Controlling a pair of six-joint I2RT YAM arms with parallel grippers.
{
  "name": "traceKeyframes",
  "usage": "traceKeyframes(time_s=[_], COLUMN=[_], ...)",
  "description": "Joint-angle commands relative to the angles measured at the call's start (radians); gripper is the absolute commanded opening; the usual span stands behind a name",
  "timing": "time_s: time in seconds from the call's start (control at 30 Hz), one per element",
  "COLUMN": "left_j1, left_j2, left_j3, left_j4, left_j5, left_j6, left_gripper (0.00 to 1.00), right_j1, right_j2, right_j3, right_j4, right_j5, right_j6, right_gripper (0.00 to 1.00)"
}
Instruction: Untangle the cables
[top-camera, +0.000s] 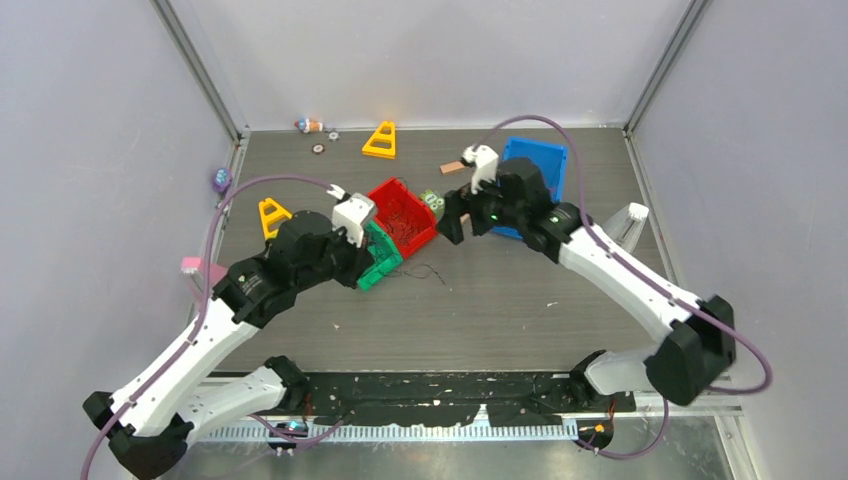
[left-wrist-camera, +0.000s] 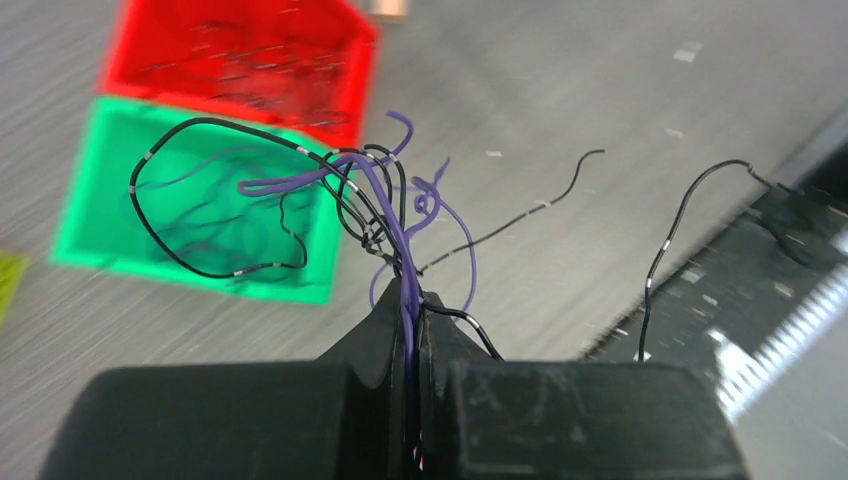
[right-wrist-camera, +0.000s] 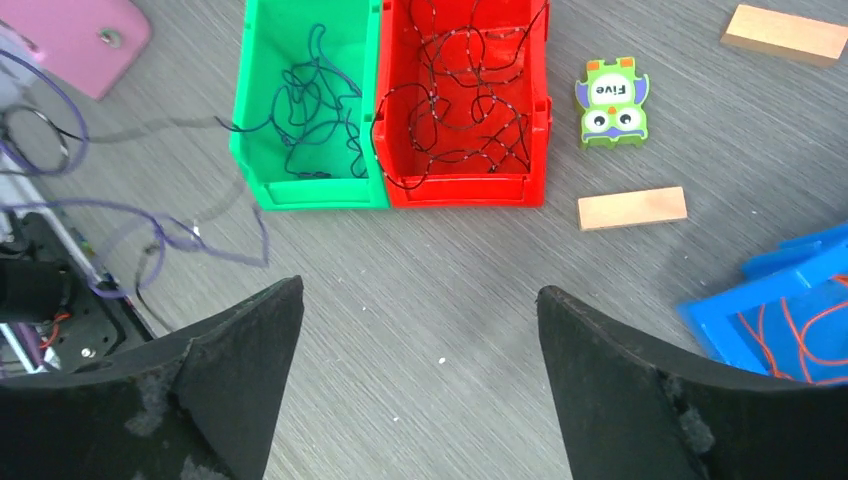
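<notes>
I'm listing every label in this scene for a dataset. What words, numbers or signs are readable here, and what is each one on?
"Five": on the green owl tile, beside the red bin, read in the right wrist view.
Small toys at the table's far edge: too small to read in the top view.
No other text is readable in any view.
</notes>
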Motion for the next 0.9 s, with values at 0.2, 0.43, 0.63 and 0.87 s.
traceKeyframes(time_s=[0.2,0.43,0.63,0.87], left_j1=[0.003,0.003,0.003,0.003], left_j2=[0.082,0.159,0.152,0.140], left_j3=[-0.001,0.036,0.022,0.018], left_j4=[0.236,0.238,0.256,0.270], left_j5=[0.597,0.632,0.613,0.611], left_j6=[0.037,0.029,0.032,0.032], left_gripper=[0.00,0.00,0.00,0.00], right_j1=[-0.056,-0.048,-0.048,-0.037], right_j2=[-0.314,-0.331,-0.368,-0.326], right_j3=[-0.421,-0.483,-0.494,-0.508], right_j4=[0.529,0.668,0.630,0.654], right_j5=[-0.468,-0.552,-0.547,-0.572], right_j6=[0.087,0.155,0.139,0.155], right_gripper=[0.85,0.85,0.84,0.82])
